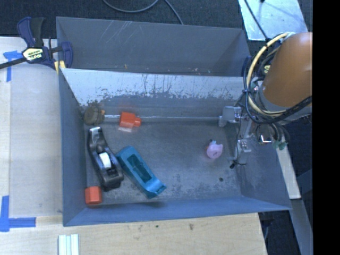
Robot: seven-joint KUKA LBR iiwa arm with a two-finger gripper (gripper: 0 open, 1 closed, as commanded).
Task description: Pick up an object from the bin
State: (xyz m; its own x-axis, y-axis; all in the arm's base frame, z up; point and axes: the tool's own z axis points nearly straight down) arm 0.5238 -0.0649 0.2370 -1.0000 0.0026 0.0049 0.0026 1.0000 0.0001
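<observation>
The claw hangs low, close against the grey metal bin's right wall; how far open it stands cannot be told. A small rounded pink lump lies just left of it, apart. Scuffed floor stretches farther left to a blue plastic case.

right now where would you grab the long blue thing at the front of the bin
Probably across its narrow width, near the middle, coming straight down. The long blue thing lies flat and slanted, so the pincer would need turning to span its long sides; the black tape dispenser crowds its upper-left end.
</observation>
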